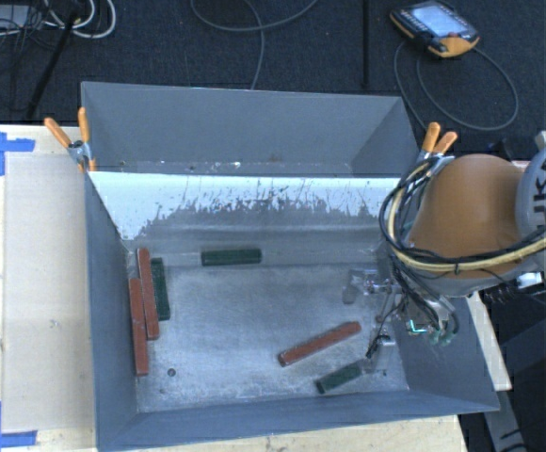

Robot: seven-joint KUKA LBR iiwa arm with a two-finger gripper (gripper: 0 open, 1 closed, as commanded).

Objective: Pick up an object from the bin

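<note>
Hanging low at the right side of the bin (245, 125), the gripper (378, 345) sits by the right end of a red-brown bar (318, 344), above a dark green block (339, 378). Whether it is open or closed cannot be told.

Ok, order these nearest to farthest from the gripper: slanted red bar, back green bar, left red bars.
1. Slanted red bar, just left of the gripper.
2. Back green bar, centre back.
3. Left red bars, along the left wall.

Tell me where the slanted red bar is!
The slanted red bar lies in the bin's lower right, left of the gripper, above a small green bar.
</note>
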